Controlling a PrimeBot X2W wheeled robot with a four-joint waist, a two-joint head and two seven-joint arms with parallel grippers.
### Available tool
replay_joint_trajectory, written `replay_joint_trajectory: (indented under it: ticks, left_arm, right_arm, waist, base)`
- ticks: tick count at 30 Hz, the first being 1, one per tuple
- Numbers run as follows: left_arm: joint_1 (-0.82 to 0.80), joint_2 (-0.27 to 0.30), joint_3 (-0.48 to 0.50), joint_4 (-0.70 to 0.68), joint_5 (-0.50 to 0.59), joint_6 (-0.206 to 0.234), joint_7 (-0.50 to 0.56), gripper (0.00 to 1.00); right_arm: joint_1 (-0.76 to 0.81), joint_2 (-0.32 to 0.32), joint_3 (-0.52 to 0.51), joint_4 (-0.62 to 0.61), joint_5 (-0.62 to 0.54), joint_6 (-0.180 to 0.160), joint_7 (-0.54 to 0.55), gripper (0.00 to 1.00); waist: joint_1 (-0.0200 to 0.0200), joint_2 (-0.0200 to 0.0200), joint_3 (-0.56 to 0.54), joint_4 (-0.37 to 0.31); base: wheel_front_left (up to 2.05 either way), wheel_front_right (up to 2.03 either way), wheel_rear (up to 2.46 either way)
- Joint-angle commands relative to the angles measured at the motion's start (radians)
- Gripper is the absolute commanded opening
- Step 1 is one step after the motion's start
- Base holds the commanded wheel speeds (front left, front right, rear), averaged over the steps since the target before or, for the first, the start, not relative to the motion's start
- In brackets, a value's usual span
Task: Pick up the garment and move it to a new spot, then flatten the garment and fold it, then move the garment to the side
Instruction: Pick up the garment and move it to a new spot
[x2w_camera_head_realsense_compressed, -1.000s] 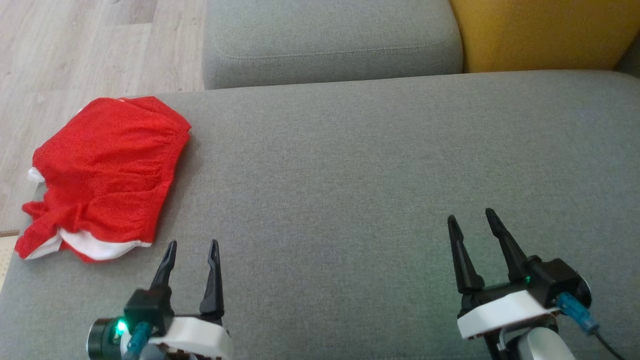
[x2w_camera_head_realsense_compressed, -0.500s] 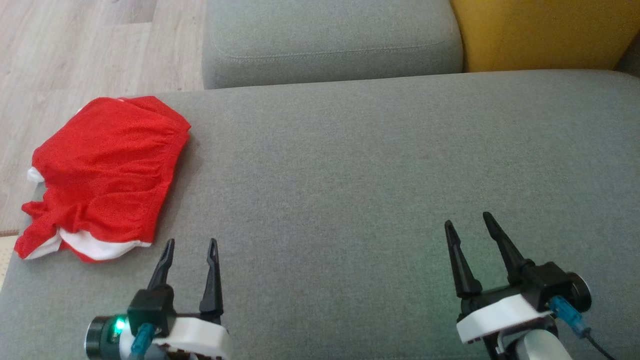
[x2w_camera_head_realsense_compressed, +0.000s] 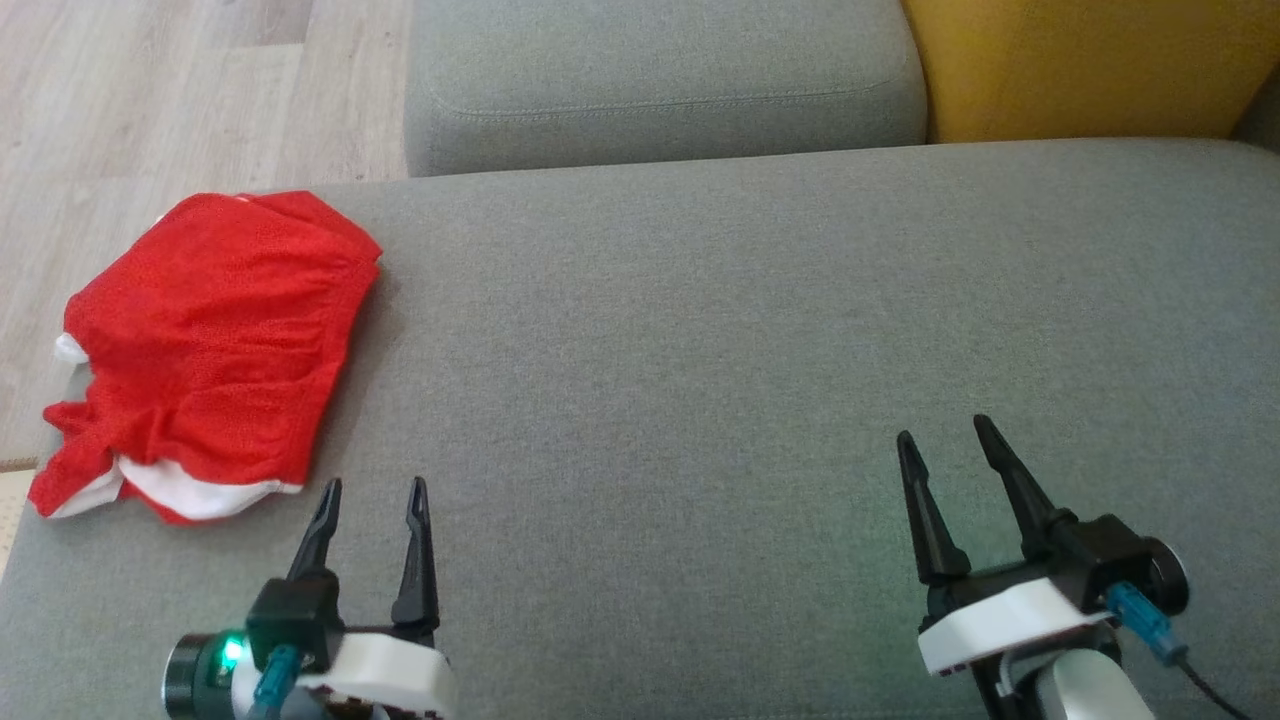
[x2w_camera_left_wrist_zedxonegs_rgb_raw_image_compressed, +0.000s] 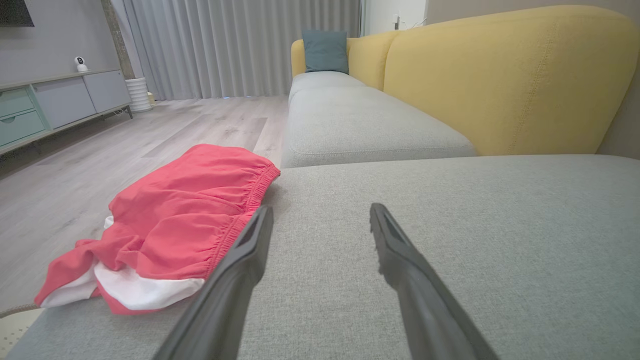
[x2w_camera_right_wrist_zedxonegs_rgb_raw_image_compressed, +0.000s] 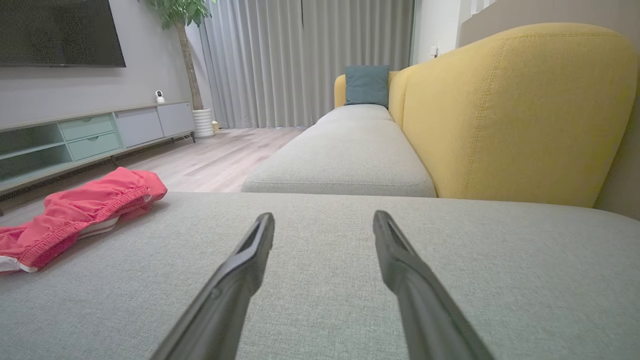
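Just left of the spread left hand lie red shorts

We see the grey seat lying bare between our left gripper and right gripper and far ahead of both. The red garment heaps at the seat's left edge, near the left gripper, and the yellow backrest walls the far right corner.

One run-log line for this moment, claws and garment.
garment: bunched, left edge of seat cushion, untouched | left claw: open, empty, beside garment | right claw: open, empty, over bare cushion
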Motion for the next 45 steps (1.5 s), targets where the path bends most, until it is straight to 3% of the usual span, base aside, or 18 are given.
replay_joint_trajectory:
  ticks: [1,33,40,45]
  left_arm:
    - [-0.024,-0.006,0.035,-0.025,0.007,-0.002,-0.013,1.0]
    - [-0.026,-0.02,0.056,-0.02,0.026,-0.025,-0.013,1.0]
    - [-0.023,-0.021,0.06,-0.03,0.036,-0.022,-0.013,1.0]
    - [-0.011,-0.014,0.068,-0.038,0.042,-0.023,-0.013,1.0]
  right_arm:
    - [-0.05,-0.007,0.021,-0.027,0.008,-0.001,-0.011,1.0]
    - [-0.049,-0.007,0.016,-0.029,0.009,-0.001,-0.011,1.0]
    - [-0.037,-0.007,0.019,-0.04,0.011,-0.001,-0.011,1.0]
    - [-0.02,-0.007,0.027,-0.047,0.023,-0.001,-0.011,1.0]
  waist:
    - [0.0,0.0,0.0,0.0]
    - [0.0,0.0,-0.002,0.013]
    - [0.0,0.0,-0.011,0.076]
    - [0.0,0.0,-0.027,0.175]
  base:
    - [0.0,0.0,0.0]
    - [0.0,0.0,0.0]
    - [0.0,0.0,0.0]
    - [0.0,0.0,0.0]
